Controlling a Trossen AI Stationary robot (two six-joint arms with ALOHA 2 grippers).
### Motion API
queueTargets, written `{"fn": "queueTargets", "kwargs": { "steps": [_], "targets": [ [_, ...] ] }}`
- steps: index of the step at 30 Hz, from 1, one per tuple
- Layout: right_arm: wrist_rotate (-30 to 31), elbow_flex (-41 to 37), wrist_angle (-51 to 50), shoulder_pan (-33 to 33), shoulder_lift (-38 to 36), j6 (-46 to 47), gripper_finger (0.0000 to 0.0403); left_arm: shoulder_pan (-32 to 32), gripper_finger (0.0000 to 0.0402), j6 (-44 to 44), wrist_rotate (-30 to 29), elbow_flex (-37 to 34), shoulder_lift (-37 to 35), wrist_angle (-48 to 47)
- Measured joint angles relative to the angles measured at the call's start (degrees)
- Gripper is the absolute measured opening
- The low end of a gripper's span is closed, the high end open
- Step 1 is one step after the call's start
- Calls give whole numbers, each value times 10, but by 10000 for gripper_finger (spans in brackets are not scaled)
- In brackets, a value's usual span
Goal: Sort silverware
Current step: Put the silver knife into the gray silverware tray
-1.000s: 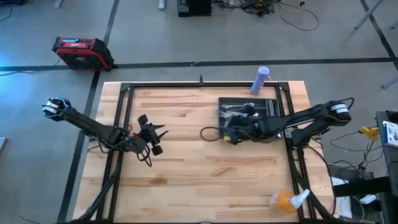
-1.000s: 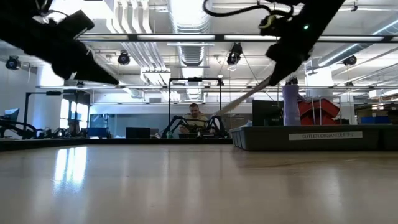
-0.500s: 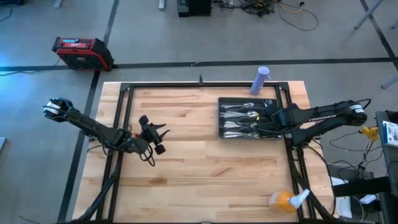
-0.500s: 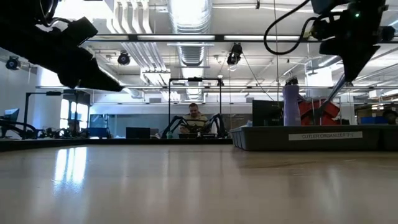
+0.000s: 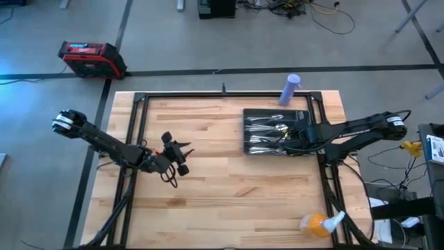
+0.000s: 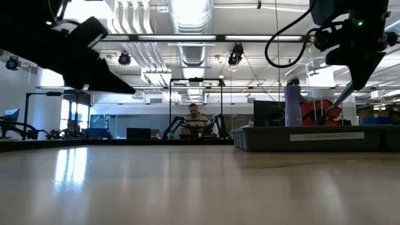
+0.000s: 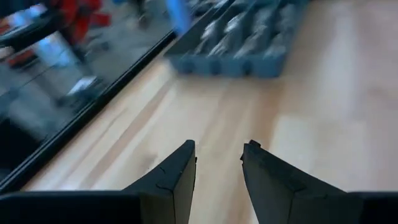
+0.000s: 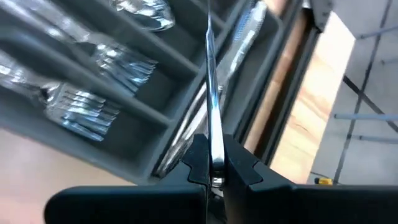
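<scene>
**Knife pinched over tray**

R gripper (image 8: 209, 163): fingers clamped on 1 knife (image 8: 210, 93), blade running ahead of fingers over tray (image 5: 246, 132). Other silverware (image 8: 84, 106) lies in compartments. Judged thin, stiff, slick; grip handle. L gripper (image 7: 217, 163): fingers apart, above bare desk (image 5: 229, 187).

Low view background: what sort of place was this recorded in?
Likely an open robotics lab or workshop. Exposed ceiling ducts and strip lights run overhead, a person sits at another arm rig far behind, and the high view shows a bare concrete floor with loose cables around the wooden table.
</scene>
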Motion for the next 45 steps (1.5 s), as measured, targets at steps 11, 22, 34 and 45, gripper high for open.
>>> {"fn": "queueTargets", "kwargs": {
  "steps": [11, 22, 34, 45],
  "targets": [
    [16, 10, 131, -1, 84, -111, 0, 106, 118, 126, 187, 81, 150, 169],
    [42, 40, 37, 0, 44, -62, 0, 256, 117, 211, 403, 348, 374, 70],
    [11, 38, 5, 0, 16, -61, 0, 296, 117, 190, 412, 653, 545, -225],
    [26, 38, -6, 0, 10, -40, 0, 305, 117, 121, 366, 697, 568, -371]
  ]
}}
